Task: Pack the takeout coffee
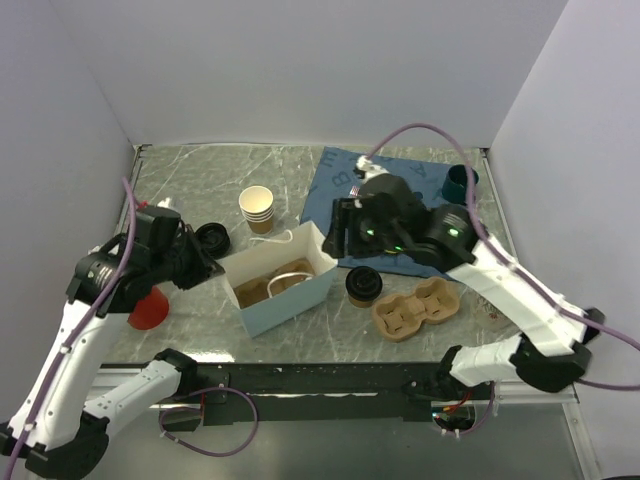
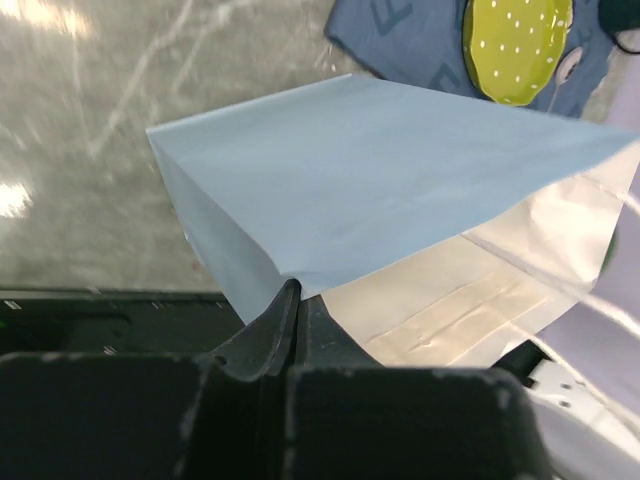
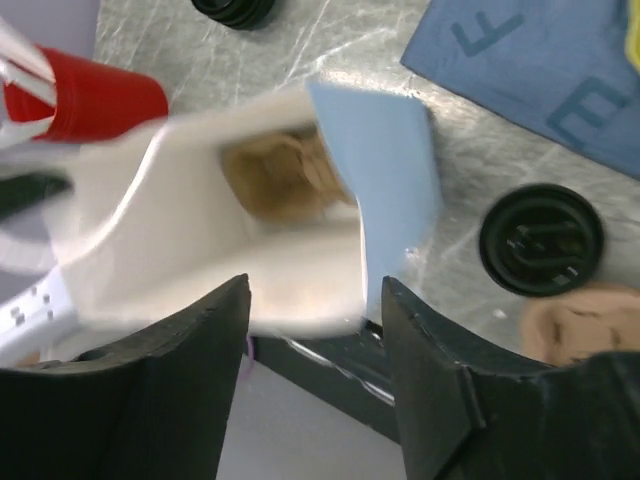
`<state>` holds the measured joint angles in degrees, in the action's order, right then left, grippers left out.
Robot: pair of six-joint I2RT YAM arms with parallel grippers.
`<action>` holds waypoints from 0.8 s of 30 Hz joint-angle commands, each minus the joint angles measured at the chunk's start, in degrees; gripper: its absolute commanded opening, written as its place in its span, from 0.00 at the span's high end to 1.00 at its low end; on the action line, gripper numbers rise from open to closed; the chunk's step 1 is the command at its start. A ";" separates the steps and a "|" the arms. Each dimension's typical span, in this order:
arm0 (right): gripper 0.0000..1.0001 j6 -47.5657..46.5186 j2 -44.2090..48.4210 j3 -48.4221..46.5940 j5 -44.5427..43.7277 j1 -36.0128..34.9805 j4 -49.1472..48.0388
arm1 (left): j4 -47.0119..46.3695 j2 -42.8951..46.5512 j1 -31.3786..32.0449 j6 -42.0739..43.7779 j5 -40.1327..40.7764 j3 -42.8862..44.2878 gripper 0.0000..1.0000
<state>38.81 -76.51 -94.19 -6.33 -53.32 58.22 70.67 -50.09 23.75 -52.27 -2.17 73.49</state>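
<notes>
1. Two grippers are mine. The left gripper (image 2: 290,300) is pinched shut on the rim of the light blue paper bag (image 1: 290,300), at its left end
2. My right gripper (image 3: 315,288) hangs above the bag's other end with its fingers wide apart. The bag's white inside shows blurred in the gap, and I cannot tell whether either finger touches it
3. The takeout coffee (image 1: 362,284) stands upright on the table (image 1: 190,180) with its black lid on. It is outside the bag, between the bag's right end and the pulp cup carrier (image 1: 415,310), near both and apart from both my grippers
4. The bag stands open, and something brown (image 1: 262,288) lies in its bottom
5. A stack of cream paper cups (image 1: 257,208) stands behind the bag. A pile of black lids (image 1: 212,238) sits just beside my left gripper, and a red cup (image 1: 148,308) is under my left arm
6. A blue cloth (image 1: 345,175) lies under my right arm, with a dark green mug (image 1: 460,182) at its far right corner
</notes>
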 commanded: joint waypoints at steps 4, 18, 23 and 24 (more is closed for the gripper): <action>0.21 -7.94 9.09 -0.47 -1.14 5.32 7.70 | -5.46 -1.16 -0.10 14.82 2.09 3.41 0.99; 0.12 -18.85 -0.12 15.70 9.32 20.01 3.31 | -12.49 6.05 -0.10 26.69 -2.04 1.04 0.99; 0.12 -19.56 -5.13 16.68 8.70 20.01 -0.73 | -13.11 8.69 -0.10 26.61 -3.71 -1.07 0.99; 0.12 -19.91 -5.84 16.32 8.44 20.01 -0.82 | -12.93 8.95 -0.10 26.61 -3.89 -1.33 0.99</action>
<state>20.84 -80.86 -76.79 2.17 -33.47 61.82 60.29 -42.98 23.75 -27.07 -3.70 72.88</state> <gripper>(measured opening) 0.877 0.019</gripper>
